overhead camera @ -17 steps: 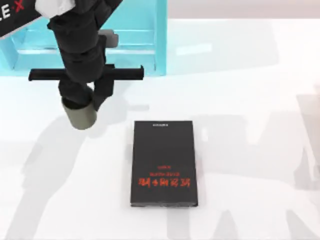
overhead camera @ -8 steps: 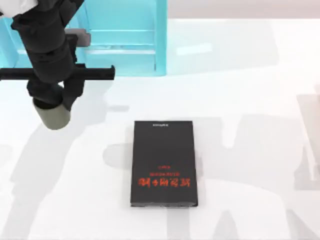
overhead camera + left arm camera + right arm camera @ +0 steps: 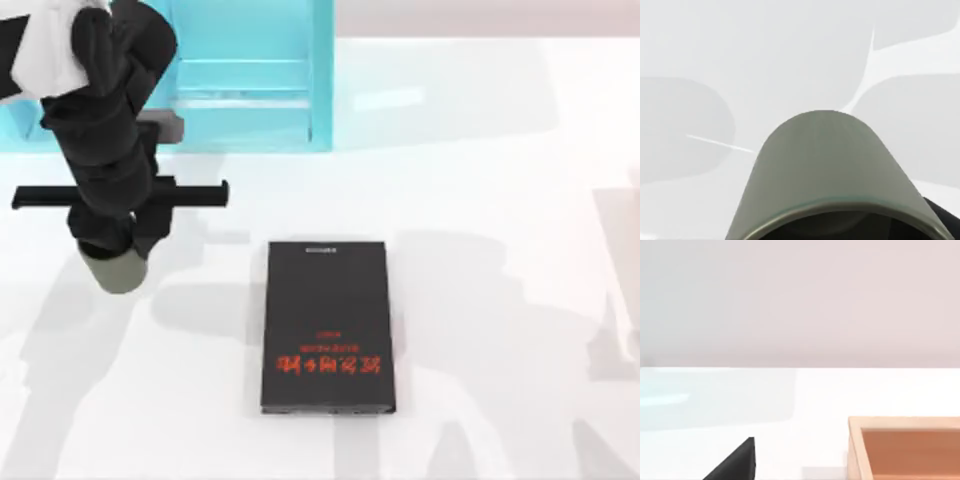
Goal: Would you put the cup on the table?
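The olive-green cup [image 3: 118,272] is upright in my left gripper [image 3: 122,248], which is shut on its upper part from above. It sits over the white table [image 3: 480,200], left of the black book. Whether its base touches the tabletop I cannot tell. The left wrist view looks along the cup's side [image 3: 827,160] to its dark rim, with the glossy table [image 3: 790,50] beyond it.
A black book with red lettering [image 3: 327,325] lies flat at the table's centre. A turquoise shelf unit [image 3: 250,70] stands at the back left, just behind my left arm. In the right wrist view a wooden box [image 3: 905,447] sits at the lower right.
My left arm carried the cup leftward away from the book, then brought it forward and lower towards the tabletop. The book has stayed put.
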`<action>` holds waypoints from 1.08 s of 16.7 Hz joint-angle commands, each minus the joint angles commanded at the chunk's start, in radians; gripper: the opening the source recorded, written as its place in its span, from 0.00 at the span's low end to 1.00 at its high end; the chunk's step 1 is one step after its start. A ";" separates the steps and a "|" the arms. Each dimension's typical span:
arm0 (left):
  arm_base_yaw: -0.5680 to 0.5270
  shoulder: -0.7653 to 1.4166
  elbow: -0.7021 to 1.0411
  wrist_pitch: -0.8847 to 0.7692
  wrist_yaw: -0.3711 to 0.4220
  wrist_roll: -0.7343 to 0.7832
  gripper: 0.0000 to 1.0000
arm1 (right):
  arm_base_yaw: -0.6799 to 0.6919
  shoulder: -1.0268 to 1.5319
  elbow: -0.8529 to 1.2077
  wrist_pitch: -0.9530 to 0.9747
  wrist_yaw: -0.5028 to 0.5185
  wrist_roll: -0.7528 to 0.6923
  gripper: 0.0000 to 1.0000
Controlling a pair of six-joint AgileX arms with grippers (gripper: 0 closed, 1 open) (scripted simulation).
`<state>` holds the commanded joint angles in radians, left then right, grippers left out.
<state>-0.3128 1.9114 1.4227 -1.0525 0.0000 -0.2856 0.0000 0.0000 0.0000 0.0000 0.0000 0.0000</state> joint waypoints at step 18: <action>0.003 0.002 -0.015 0.015 0.000 0.001 0.98 | 0.000 0.000 0.000 0.000 0.000 0.000 1.00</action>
<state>-0.3101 1.9134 1.4077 -1.0371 -0.0001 -0.2844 0.0000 0.0000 0.0000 0.0000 0.0000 0.0000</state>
